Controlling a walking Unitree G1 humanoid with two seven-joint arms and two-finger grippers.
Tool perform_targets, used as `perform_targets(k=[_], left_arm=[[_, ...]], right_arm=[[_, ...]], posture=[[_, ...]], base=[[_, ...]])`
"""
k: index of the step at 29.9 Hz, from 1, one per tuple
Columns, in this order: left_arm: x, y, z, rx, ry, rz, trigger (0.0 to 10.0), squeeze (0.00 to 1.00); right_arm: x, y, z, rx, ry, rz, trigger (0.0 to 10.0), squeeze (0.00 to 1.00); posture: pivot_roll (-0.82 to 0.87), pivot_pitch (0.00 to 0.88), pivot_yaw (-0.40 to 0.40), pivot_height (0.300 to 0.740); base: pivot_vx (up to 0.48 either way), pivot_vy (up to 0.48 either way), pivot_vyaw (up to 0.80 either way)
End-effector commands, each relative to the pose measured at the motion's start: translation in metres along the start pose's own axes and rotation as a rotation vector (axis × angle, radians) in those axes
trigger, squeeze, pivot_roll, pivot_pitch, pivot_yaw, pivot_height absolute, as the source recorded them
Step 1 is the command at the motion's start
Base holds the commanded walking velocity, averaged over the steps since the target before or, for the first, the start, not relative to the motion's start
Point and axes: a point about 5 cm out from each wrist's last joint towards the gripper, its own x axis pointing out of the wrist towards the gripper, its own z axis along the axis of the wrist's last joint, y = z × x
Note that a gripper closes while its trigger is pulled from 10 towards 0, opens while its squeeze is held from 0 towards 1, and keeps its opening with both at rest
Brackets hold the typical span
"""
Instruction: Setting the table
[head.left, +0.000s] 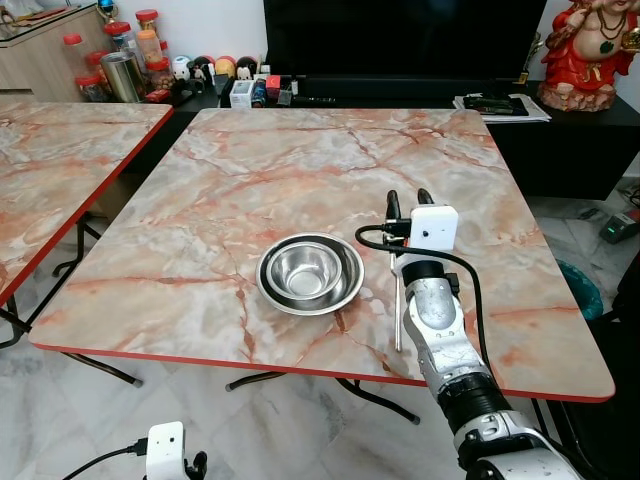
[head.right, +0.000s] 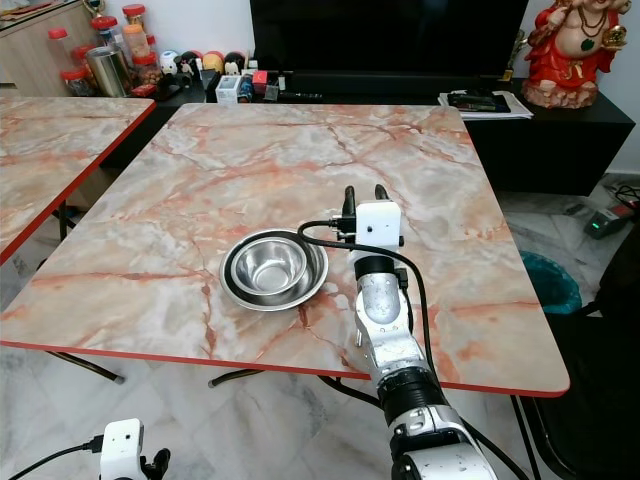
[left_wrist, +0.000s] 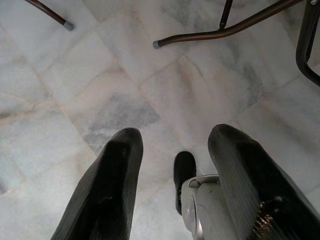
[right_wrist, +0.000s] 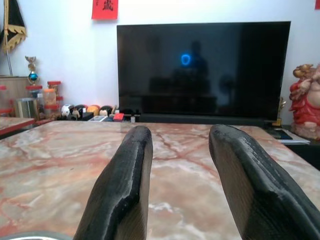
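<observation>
A second marble-patterned table with a red edge (head.left: 60, 160) is standing at the far left, apart from the main one. Low in the head views, the left gripper (left_wrist: 172, 180) is hanging over the pale marble floor tiles (left_wrist: 75, 100), its two black fingers spread apart with nothing between them. On the large square marble-patterned table with a red rim (head.left: 300, 160), two nested round stainless-steel bowls (head.left: 310, 273) are sitting near the front edge, slightly left of the right arm. Just to their right, a thin metal utensil with a long straight handle (head.left: 398, 315) is lying on the tabletop, partly hidden under the silver forearm. The right gripper (head.left: 409, 197) is hovering well above the table just beside the bowls, its fingers parted and empty, pointing toward the black television screen (right_wrist: 202, 67). A red seated figurine (head.left: 590, 50) is resting at the far right.
</observation>
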Motion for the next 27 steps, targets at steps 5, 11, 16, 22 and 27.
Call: perform_targets(k=[5, 11, 16, 22, 27], left_arm=[[0.0000, 0.0027, -0.0016, -0.010, 0.019, 0.007, 10.0, 0.00], [0.0008, 0.0032, 0.0011, -0.002, 0.014, 0.000, 10.0, 0.00], [0.0015, 0.0038, 0.0032, 0.011, 0.014, -0.006, 10.0, 0.00], [0.0021, 0.0039, 0.0051, 0.005, 0.009, -0.004, 10.0, 0.00], [0.0021, 0.0039, 0.0051, 0.005, 0.009, -0.004, 10.0, 0.00]], right_arm=[[-0.0004, 0.0061, 0.0035, 0.015, 0.000, 0.014, 10.0, 0.00], [-0.0024, 0.0024, 0.0000, 0.031, 0.021, -0.024, 10.0, 0.00], [-0.0026, 0.0026, 0.0009, 0.034, 0.019, -0.028, 10.0, 0.00], [-0.0048, 0.0071, 0.0011, 0.048, 0.018, -0.032, 10.0, 0.00], [-0.0048, 0.0071, 0.0011, 0.048, 0.018, -0.032, 10.0, 0.00]], posture=[[0.08, 0.000, 0.041, 0.740], [0.08, 0.000, 0.055, 0.740], [0.07, 0.000, 0.064, 0.740], [0.08, 0.000, 0.073, 0.740], [0.08, 0.000, 0.073, 0.740]], base=[[0.000, 0.298, 0.00], [0.000, 0.312, 0.00], [0.000, 0.322, 0.00], [0.000, 0.321, 0.00], [0.000, 0.322, 0.00]])
